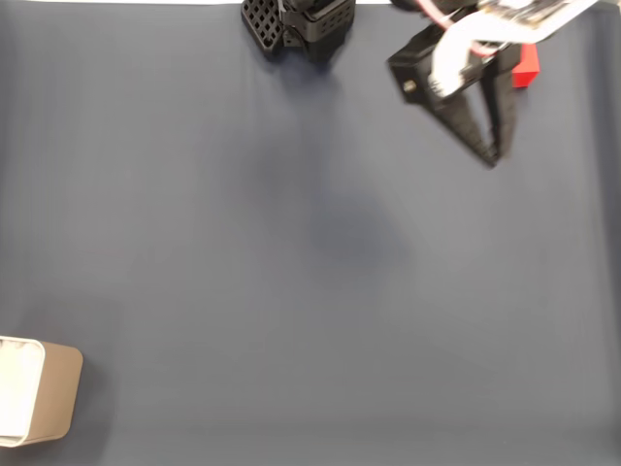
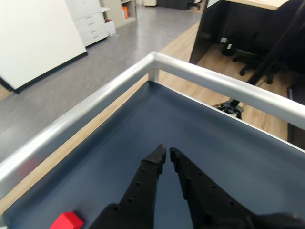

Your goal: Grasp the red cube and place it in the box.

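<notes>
1. The surface under me is a dark blue-grey mat (image 1: 291,243) that covers almost the whole fixed view; in the wrist view it ends at a silver metal rail (image 2: 95,105) that bends at a corner in the upper middle of the frame; beyond the rail lie a grey floor, a strip of wooden floor, a white panel at the upper left and dark office chairs at the upper right.
2. My gripper (image 1: 493,157) sits in the upper right of the fixed view, its black fingers running down to a point; in the wrist view my gripper (image 2: 167,153) rises from the bottom edge toward the centre, the two tips nearly touching with a thin gap between them, so my jaws are narrow and hold nothing.
3. The red cube (image 1: 525,66) lies at the upper right of the fixed view, just beside my arm and partly hidden by it; in the wrist view the red cube (image 2: 66,221) shows at the bottom left, resting on the mat, to the left of my fingers and apart from the tips.
4. The box (image 1: 56,390) stands at the lower left edge of the fixed view, tan outside and white inside, partly cut off by the frame; it is well apart from the cube and from my gripper.
5. My black arm base (image 1: 296,24) sits at the top centre of the fixed view.
</notes>
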Robot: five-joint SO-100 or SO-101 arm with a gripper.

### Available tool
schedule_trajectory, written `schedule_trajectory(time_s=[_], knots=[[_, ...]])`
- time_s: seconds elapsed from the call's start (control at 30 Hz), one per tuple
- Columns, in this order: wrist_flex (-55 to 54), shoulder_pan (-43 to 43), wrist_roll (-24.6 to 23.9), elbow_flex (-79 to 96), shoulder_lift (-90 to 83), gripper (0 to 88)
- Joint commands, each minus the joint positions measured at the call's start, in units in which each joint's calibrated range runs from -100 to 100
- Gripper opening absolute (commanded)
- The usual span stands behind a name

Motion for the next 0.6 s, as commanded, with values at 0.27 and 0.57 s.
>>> schedule_trajectory(time_s=[0.27, 0.57], knots=[[10.5, -17.6, -1.0, -14.1, 4.0, 0.2], [14.2, -27.6, -1.0, -16.3, 4.3, 1.0]])
